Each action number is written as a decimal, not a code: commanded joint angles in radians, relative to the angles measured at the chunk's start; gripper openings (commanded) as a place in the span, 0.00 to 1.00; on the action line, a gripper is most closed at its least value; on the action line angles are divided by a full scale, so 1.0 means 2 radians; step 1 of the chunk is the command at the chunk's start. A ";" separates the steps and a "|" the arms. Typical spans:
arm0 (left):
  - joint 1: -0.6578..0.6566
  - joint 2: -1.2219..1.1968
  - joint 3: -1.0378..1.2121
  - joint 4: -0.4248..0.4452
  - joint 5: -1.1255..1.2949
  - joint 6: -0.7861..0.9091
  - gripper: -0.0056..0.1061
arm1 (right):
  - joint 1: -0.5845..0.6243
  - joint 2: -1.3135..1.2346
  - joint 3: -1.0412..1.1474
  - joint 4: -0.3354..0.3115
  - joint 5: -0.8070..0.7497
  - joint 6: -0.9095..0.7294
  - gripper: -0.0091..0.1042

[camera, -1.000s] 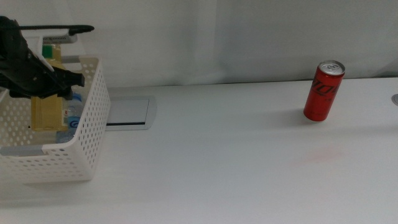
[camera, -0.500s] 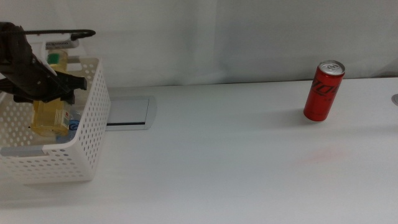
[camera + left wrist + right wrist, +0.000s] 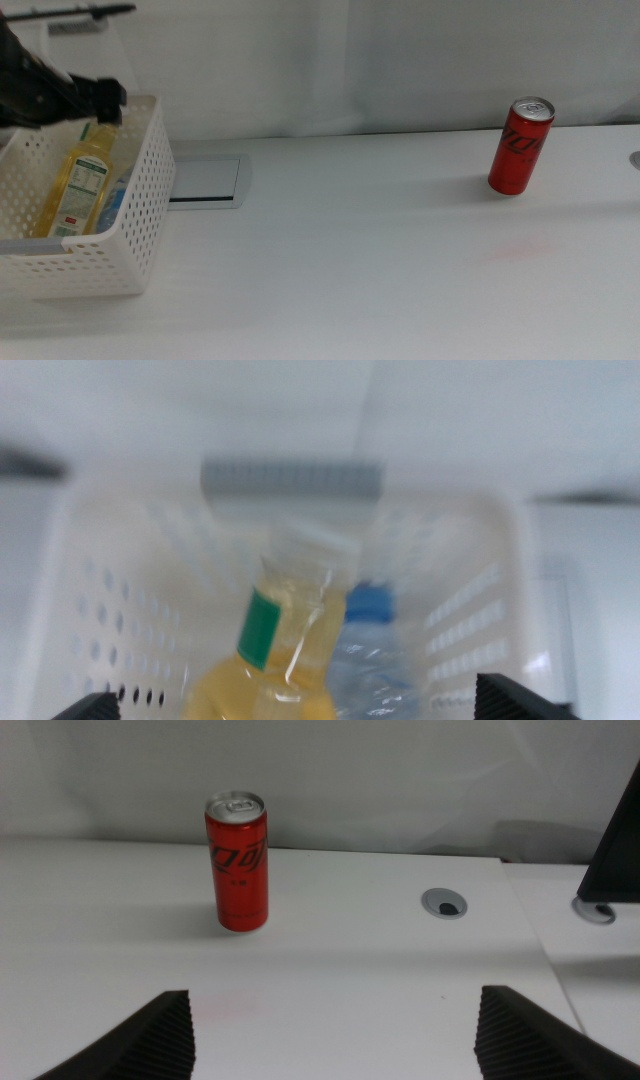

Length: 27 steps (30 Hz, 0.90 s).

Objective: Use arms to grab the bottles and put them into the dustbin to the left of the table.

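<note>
The yellow-liquid bottle (image 3: 76, 184) leans tilted inside the white dustbin (image 3: 135, 225) at the table's left end, beside the clear water bottle (image 3: 112, 200). My left gripper (image 3: 98, 103) hangs above the dustbin's far side, open and empty. In the left wrist view it (image 3: 305, 705) looks down on the yellow bottle (image 3: 290, 630), the blue-capped water bottle (image 3: 372, 608) and the dustbin wall (image 3: 100, 590). The red soda can (image 3: 520, 146) stands upright at the far right. My right gripper (image 3: 345, 1040) is open, apart from the can (image 3: 238, 862), and out of the middle view.
A flat grey panel (image 3: 205, 182) lies in the white table just right of the dustbin. A round cable hole (image 3: 443, 902) sits in the table right of the can. A dark object (image 3: 615, 840) stands at the table's right edge.
My left gripper has let go of the yellow bottle and risen up and back out of the dustbin. The bottle has settled leaning inside it. The can has not moved.
</note>
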 commanded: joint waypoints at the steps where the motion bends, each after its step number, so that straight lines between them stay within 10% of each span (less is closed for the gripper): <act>1: -0.011 -0.040 -0.004 -0.011 -0.010 0.013 0.88 | 0.000 0.015 -0.001 -0.008 -0.005 -0.021 0.75; 27: -0.215 -0.331 0.063 -0.012 -0.018 0.045 0.88 | -0.039 0.264 -0.038 0.082 -0.158 0.108 0.75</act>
